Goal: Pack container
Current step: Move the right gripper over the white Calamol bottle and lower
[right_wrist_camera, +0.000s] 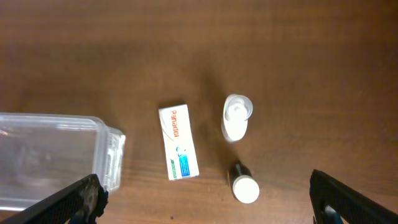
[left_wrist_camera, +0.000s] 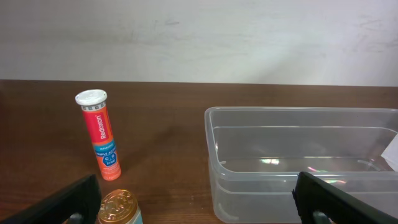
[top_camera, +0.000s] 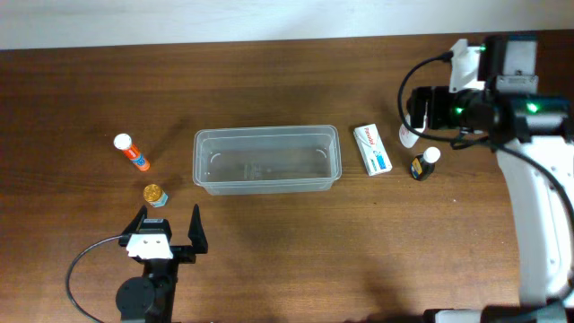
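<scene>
The container (top_camera: pixel 266 135) is a clear rectangular tub, empty, at the table's middle. It also shows in the left wrist view (left_wrist_camera: pixel 298 146) and in the right wrist view (right_wrist_camera: pixel 50 155). My left gripper (top_camera: pixel 169 222) is open and empty, just in front of a small gold-capped jar (top_camera: pixel 154 194). An orange tube with a white cap (top_camera: pixel 132 152) lies beyond the jar. My right gripper (top_camera: pixel 420 112) is open and empty, held above a white box (top_camera: pixel 371 149), a small white bottle (top_camera: pixel 408 136) and a dark bottle with a white cap (top_camera: pixel 423 163).
All the items lie on a brown wooden table (top_camera: pixel 269 242). In the left wrist view the jar (left_wrist_camera: pixel 118 208) sits by the left finger and the tube (left_wrist_camera: pixel 102 140) stands left of the tub. A white wall runs along the table's far edge.
</scene>
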Action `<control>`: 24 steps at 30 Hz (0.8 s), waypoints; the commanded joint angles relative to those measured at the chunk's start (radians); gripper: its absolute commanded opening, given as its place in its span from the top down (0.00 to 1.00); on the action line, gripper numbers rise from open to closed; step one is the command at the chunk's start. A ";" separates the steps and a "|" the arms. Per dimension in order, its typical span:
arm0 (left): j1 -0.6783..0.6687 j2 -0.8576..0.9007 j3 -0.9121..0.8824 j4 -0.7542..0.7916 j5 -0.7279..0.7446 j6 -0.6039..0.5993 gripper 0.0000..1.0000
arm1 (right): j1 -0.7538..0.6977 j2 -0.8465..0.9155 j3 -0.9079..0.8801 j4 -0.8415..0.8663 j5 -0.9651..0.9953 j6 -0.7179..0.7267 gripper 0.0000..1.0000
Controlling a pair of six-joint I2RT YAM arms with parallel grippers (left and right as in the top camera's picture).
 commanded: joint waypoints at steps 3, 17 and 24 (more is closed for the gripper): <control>0.005 -0.008 -0.007 0.000 -0.003 0.013 0.01 | -0.003 0.099 0.018 0.004 0.005 -0.014 0.02; 0.005 -0.008 -0.007 0.000 -0.003 0.013 0.01 | -0.032 0.316 0.018 0.053 0.005 -0.040 0.02; 0.005 -0.008 -0.007 0.000 -0.003 0.013 0.01 | -0.074 0.347 0.018 0.094 0.005 -0.040 0.04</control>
